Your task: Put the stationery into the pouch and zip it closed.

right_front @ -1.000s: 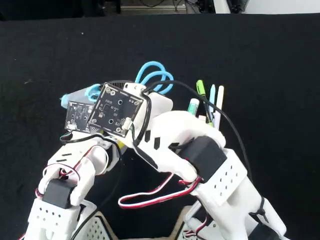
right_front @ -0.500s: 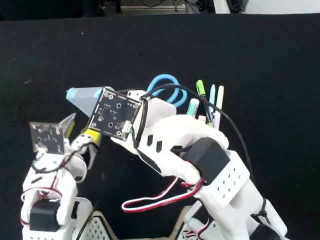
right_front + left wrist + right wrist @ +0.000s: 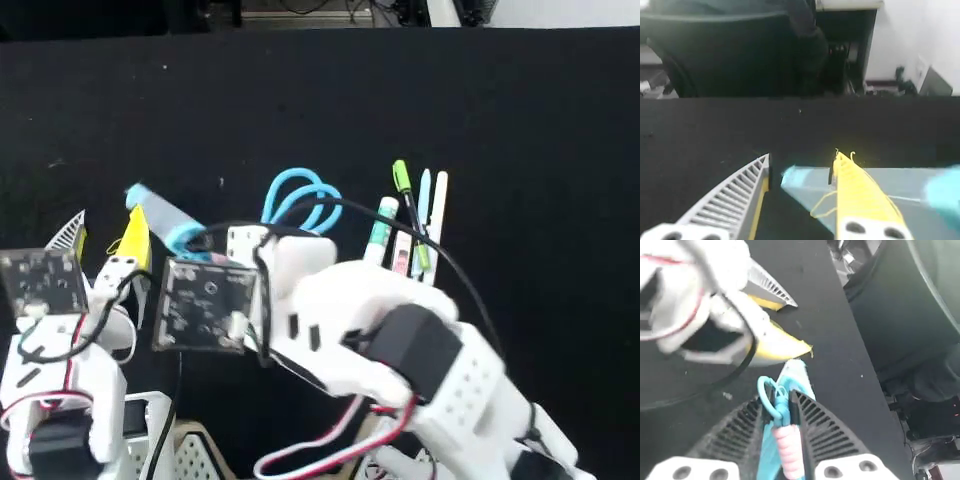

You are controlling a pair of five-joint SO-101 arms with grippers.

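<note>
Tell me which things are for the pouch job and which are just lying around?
For the job:
pouch
its blue looped cord
pens
left hand, open beside the pouch
right hand, shut on the pouch's end

Just there:
black table
dark chair behind it

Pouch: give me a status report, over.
Left tool open, at pouch tip. Right tool shut on pouch. Pens outside it, on table.

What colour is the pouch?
The pouch is pale, see-through blue with a brighter blue edge. It shows best in the high view.
</note>
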